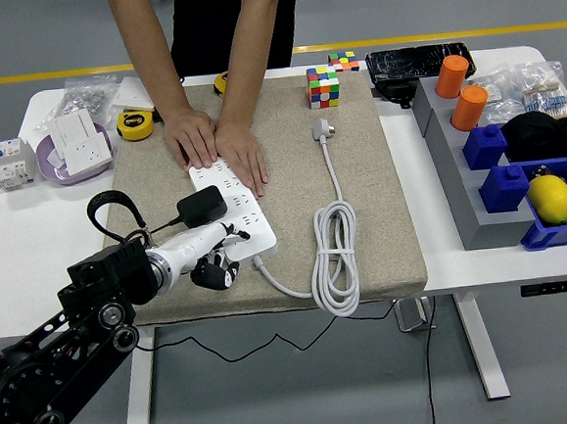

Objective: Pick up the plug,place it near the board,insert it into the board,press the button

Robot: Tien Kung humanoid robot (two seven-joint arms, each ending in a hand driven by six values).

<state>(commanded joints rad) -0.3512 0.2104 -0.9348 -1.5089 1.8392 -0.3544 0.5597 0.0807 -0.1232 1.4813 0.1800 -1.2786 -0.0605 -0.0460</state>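
On the beige mat (359,167), a person's hands (217,143) are pinning the white power strip (232,211) while the robot's left hand (214,262), fingers curled emptily, is hovering beside the black plug (202,206) seated in it.

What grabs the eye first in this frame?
A person's two hands press down the far end of the white power strip on the burlap mat. The robot's left hand reaches its near end beside the black plug. A coiled white cable lies right.

The board (232,202) lies on the mat (362,216), left of the coiled cable (334,257) (cube (323,87) behind it); bins (517,189) sit at the table's (21,242) right.
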